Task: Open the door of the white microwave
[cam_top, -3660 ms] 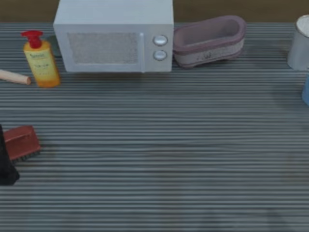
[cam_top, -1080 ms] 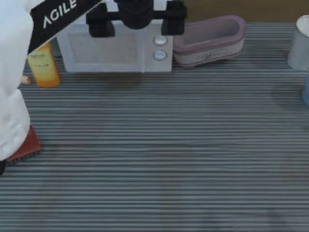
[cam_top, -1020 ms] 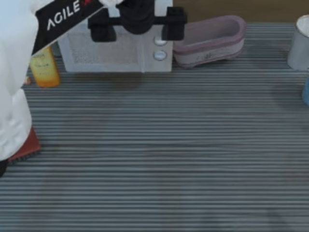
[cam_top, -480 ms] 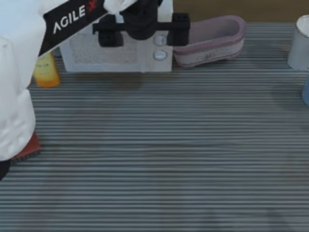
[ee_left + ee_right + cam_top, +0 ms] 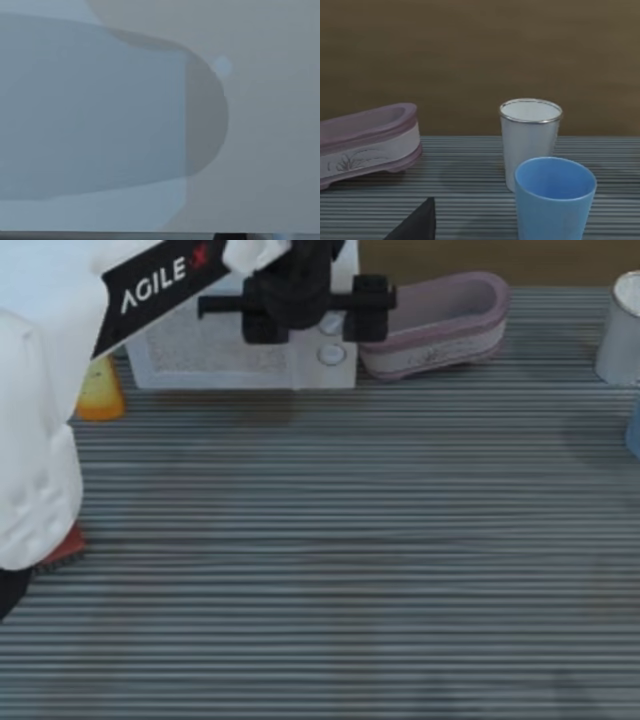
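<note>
Your left gripper (image 5: 305, 310) hangs over the microwave (image 5: 200, 345) at the table's back left, fingers spread wide, holding nothing, straddling the door (image 5: 195, 340) edge. Door looks closed. Right arm out of view.

Left arm reaches from the top view's left edge diagonally toward the far side of the table, its white links and black forearm panel lettered "AGILE" facing the camera. The left gripper (image 5: 305, 310) sits at the far end, its crossbar lying level, fingers (image 5: 262, 328) spread apart and pointing down. Right arm does not appear in the top view.
</note>
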Controlling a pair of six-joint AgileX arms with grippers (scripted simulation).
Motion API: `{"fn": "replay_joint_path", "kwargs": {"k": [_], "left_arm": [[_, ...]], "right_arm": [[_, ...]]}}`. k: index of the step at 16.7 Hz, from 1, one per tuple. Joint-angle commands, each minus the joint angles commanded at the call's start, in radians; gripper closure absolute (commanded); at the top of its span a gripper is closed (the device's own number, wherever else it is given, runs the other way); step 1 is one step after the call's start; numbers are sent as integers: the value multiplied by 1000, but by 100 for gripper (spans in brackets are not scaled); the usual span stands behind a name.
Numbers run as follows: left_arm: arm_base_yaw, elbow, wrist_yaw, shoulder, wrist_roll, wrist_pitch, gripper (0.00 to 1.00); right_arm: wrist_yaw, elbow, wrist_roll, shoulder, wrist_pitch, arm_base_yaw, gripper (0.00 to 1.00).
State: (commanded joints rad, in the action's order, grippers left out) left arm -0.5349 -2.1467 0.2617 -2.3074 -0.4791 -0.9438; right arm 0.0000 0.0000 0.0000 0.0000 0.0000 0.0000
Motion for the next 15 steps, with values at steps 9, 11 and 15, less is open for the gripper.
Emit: {"fn": "replay_joint_path", "kwargs": {"k": [9, 11, 15], "left_arm": [[0, 0, 0, 0, 0, 0, 100], [-33, 29, -21, 4, -9, 6, 100], [-29, 140, 4, 78, -20, 47, 100]], "right_arm": [[0, 0, 0, 0, 0, 0, 0], [0, 0, 0, 0, 0, 0, 0], [0, 0, 0, 0, 0, 0, 0]]}}
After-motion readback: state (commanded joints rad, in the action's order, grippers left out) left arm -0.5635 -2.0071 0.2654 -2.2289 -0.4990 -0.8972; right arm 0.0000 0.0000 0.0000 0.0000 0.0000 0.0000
